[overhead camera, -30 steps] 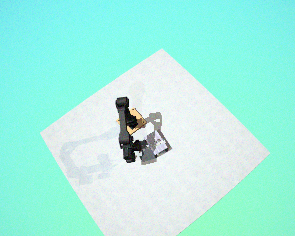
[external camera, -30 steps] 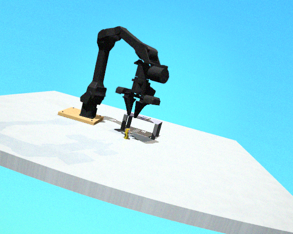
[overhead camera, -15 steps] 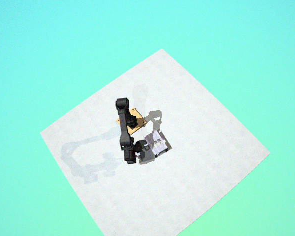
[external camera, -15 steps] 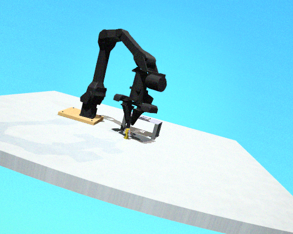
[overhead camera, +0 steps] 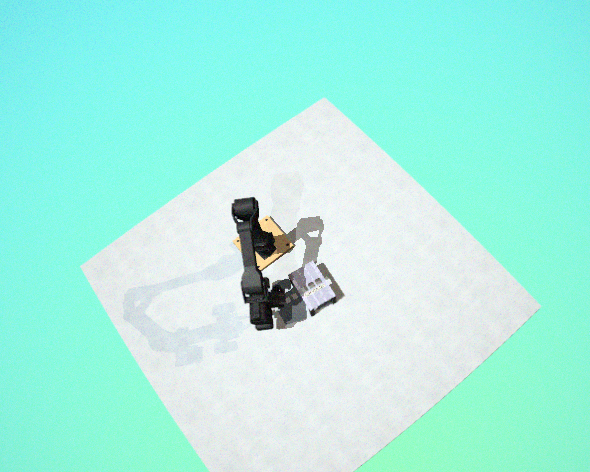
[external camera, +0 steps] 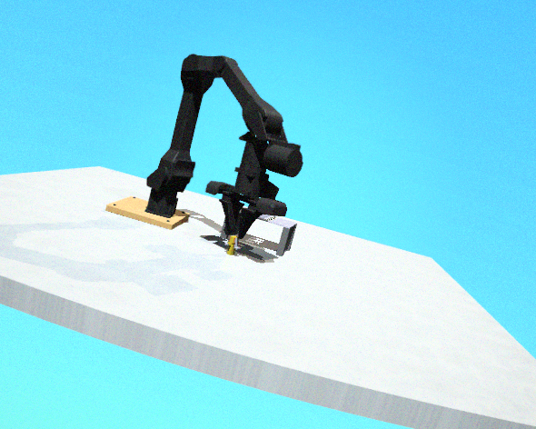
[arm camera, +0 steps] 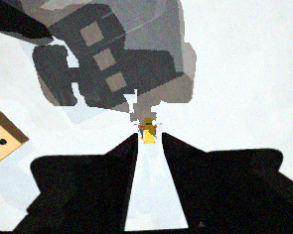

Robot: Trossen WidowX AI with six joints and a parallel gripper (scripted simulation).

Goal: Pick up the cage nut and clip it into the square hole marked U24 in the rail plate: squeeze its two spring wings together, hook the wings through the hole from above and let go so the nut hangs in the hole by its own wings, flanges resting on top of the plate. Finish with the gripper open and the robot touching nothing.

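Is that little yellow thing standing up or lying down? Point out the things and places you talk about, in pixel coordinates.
Standing up: in the exterior view the yellow cage nut (external camera: 232, 245) (arm camera: 149, 136) is taller than wide.

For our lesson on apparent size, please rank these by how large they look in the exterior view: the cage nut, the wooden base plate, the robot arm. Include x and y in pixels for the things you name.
1. Robot arm (overhead camera: 248, 248) (external camera: 247, 89)
2. Wooden base plate (overhead camera: 269, 222) (external camera: 125, 205) (arm camera: 1, 130)
3. Cage nut (external camera: 232, 245) (arm camera: 149, 137)
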